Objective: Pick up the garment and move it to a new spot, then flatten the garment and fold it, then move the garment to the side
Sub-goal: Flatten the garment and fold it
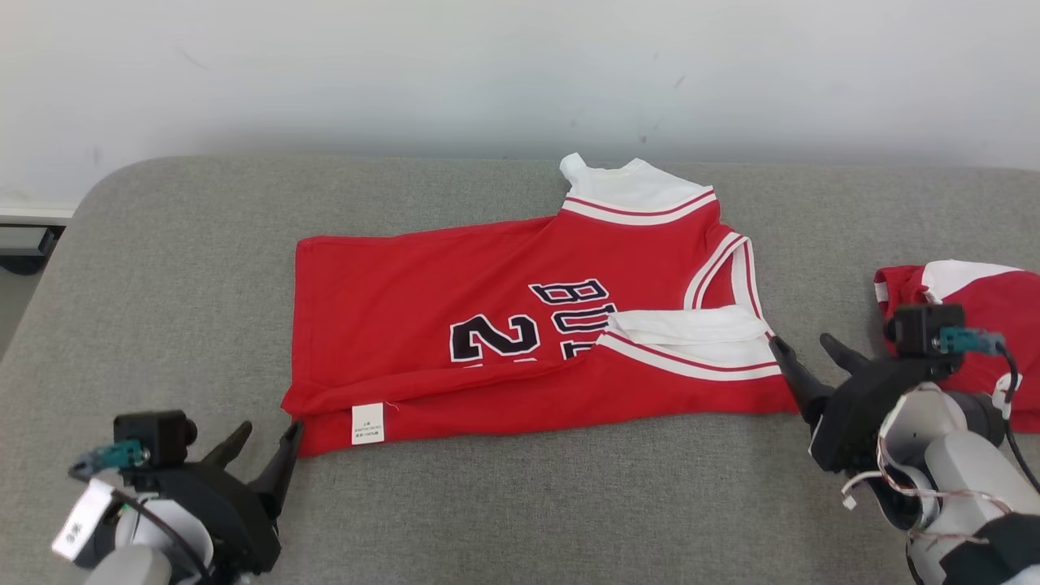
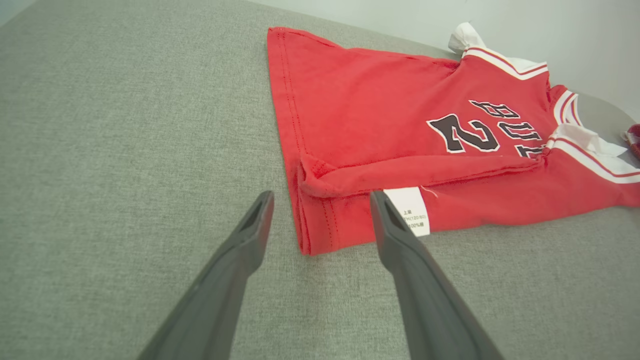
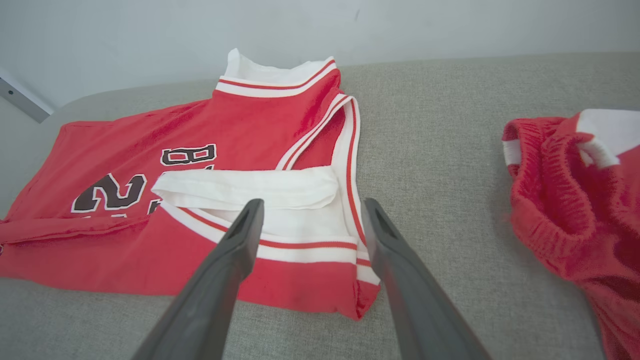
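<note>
While the red garment (image 1: 487, 284) lies partly folded in the middle of the grey padded surface (image 1: 162, 284), with its near long edge turned up over the black lettering, the head view shows the left hand (image 1: 268, 439) just off the garment's near hem corner. It is beside the white label (image 1: 367, 423), fingers spread and empty. The right hand (image 1: 803, 345) sits at the garment's other near corner, by the white-trimmed armhole, also spread and gripping nothing. A second red piece (image 1: 991, 317) lies apart from the garment, beyond that hand.

From the left wrist, the two dark fingers stand wide and straddle the garment's hem corner, one tip in front of the label's edge.

From the right wrist, the spread fingers frame the garment's white-trimmed shoulder corner, and the second red piece lies well to the side of the garment.
</note>
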Controlling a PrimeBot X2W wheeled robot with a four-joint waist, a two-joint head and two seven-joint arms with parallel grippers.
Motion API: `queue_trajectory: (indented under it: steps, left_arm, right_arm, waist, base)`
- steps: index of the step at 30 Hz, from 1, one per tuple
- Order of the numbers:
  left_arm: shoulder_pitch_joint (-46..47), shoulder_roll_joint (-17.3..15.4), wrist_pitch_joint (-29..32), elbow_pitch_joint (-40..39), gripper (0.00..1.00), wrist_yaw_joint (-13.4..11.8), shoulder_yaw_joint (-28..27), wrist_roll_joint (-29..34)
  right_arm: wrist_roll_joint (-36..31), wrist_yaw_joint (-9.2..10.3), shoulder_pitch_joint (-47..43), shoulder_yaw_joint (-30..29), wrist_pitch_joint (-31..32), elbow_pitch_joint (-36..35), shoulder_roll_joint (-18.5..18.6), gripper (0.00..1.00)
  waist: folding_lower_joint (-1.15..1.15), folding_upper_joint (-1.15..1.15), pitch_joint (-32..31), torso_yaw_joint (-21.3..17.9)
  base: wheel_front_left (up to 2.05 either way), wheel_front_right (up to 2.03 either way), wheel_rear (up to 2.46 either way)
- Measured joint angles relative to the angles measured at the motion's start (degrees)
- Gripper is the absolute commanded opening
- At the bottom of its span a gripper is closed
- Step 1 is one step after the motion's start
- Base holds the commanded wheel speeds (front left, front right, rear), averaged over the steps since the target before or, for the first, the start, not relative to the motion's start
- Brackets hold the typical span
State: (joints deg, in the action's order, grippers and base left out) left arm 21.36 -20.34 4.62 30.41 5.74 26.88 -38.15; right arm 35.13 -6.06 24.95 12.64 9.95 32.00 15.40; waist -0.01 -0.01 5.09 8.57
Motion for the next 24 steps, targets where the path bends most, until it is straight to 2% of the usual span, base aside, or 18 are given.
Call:
queue_trajectory:
  steps: [6, 12, 15, 18, 24]
  left_arm:
    - [-3.69, 0.23, -3.67, -0.96, 1.00, -0.79, -0.08, 0.37]
    - [-3.54, 0.77, -5.26, -1.07, 1.00, -1.44, -0.01, 0.83]
    - [-3.24, 1.19, -5.72, 0.34, 1.00, -1.45, 0.04, 0.91]
    - [-0.89, 2.26, -5.61, 2.54, 1.00, -1.37, 0.53, 0.92]
    - [1.79, 3.32, -4.07, 6.69, 1.00, -1.13, 0.88, 0.79]
  right_arm:
    - [-1.01, 0.10, -4.36, 0.02, -2.76, -2.52, 0.14, 1.00]
    - [-2.57, 1.53, -6.88, 1.29, -2.94, -2.44, 0.14, 1.00]
    - [-4.00, 2.18, -6.60, 2.21, -2.81, -2.25, 0.12, 1.00]
    - [-5.81, 3.80, -4.62, 3.26, -1.32, -0.57, 0.41, 1.00]
    - [-6.19, 4.63, -2.11, 4.04, -0.29, 1.25, -0.09, 1.00]
  waist:
    - [0.01, 0.00, 0.00, -0.11]
    - [0.00, 0.00, 0.39, -0.30]
    - [0.01, 0.00, 0.79, -0.44]
    - [0.01, 0.00, 1.83, -0.49]
    - [0.01, 0.01, 3.88, -0.02]
  base:
    - [0.00, 0.00, 0.00]
    - [0.00, 0.00, 0.00]
    - [0.00, 0.00, 0.00]
    - [0.00, 0.00, 0.00]
    - [0.00, 0.00, 0.00]
